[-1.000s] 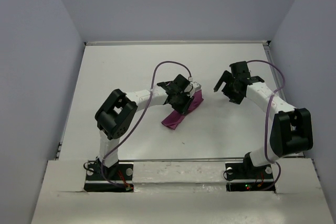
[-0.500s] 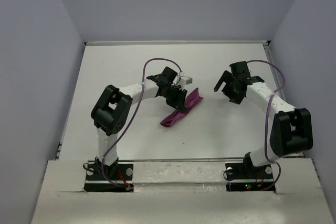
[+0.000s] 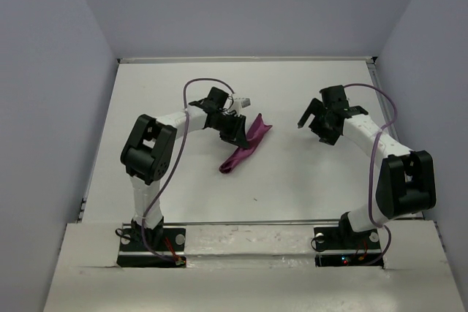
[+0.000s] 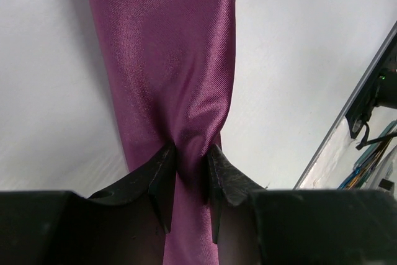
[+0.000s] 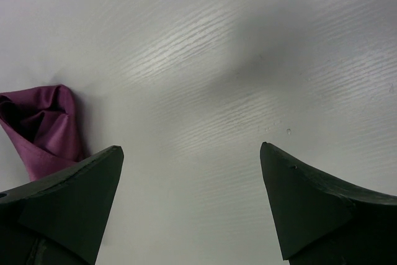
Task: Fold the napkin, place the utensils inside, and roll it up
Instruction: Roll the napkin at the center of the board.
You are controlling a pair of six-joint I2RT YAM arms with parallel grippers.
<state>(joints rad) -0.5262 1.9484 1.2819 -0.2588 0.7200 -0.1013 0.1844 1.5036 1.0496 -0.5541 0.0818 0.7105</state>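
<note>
While the left pincer (image 4: 191,161) pinches the bunched napkin (image 4: 167,60), whose inside is hidden, the right pincer (image 5: 189,148) gapes apart.

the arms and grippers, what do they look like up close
The left arm and right arm have white links and bulky black joints on black base plates. A purple cable loops along each. The left gripper and right gripper have matte black, pointed, wedge-shaped fingers.
</note>
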